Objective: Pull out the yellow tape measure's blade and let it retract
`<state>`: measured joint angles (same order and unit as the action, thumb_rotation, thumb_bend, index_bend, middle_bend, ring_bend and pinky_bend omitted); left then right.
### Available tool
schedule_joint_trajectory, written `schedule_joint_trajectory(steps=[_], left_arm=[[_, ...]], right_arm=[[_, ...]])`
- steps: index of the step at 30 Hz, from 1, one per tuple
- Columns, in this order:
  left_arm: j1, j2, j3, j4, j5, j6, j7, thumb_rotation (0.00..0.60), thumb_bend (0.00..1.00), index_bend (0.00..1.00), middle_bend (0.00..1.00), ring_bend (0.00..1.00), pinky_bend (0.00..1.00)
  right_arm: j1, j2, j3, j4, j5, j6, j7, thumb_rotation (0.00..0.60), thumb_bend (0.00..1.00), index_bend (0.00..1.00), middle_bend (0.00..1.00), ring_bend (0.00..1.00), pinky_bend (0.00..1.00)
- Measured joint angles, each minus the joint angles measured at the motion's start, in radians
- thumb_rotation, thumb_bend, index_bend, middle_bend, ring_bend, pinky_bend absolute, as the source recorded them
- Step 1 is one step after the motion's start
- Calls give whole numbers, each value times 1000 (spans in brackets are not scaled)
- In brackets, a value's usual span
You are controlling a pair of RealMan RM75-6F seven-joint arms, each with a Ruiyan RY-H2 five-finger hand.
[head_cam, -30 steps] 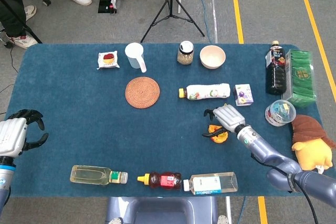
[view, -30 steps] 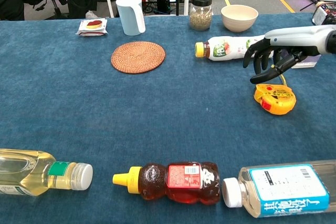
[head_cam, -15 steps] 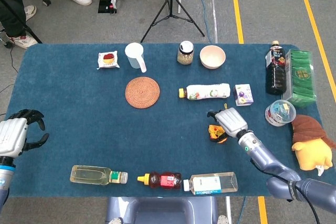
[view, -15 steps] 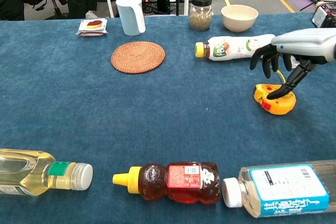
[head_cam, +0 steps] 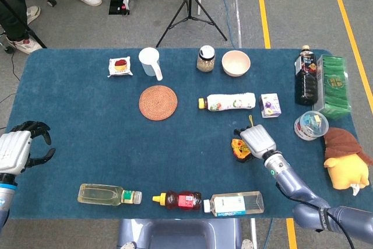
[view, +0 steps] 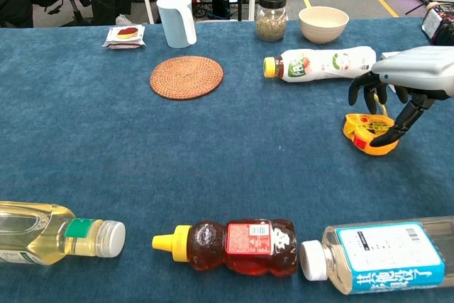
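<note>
Your right hand (view: pixel 401 90) sits over the yellow tape measure (view: pixel 367 133) right of the surface's middle, fingers curled onto its casing; whether they grip it is unclear. Your left hand (head_cam: pixel 17 150) is spread, holding nothing.

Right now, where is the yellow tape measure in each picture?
Head view: the yellow tape measure lies right of middle, under the right hand.
Chest view: the tape measure is on the right, with the hand's fingers on it.
Shared landmark: the white bottle lying just beyond it.
</note>
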<state>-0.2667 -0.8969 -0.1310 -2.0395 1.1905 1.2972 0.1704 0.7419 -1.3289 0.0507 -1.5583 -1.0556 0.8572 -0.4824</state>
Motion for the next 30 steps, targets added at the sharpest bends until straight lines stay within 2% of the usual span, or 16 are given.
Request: schedule_joint_trajectory(steps=[12, 30], left_arm=[[5, 14, 5, 11, 22, -5, -38, 600, 269, 564, 349, 226, 264], [2, 15, 11, 28, 32, -23, -70, 600, 268, 564, 349, 225, 264]], right_arm=[[10, -32, -9, 3, 80, 32, -101, 382, 111, 303, 415, 383, 454], [22, -68, -18, 70, 130, 14, -122, 382, 108, 343, 427, 393, 460]])
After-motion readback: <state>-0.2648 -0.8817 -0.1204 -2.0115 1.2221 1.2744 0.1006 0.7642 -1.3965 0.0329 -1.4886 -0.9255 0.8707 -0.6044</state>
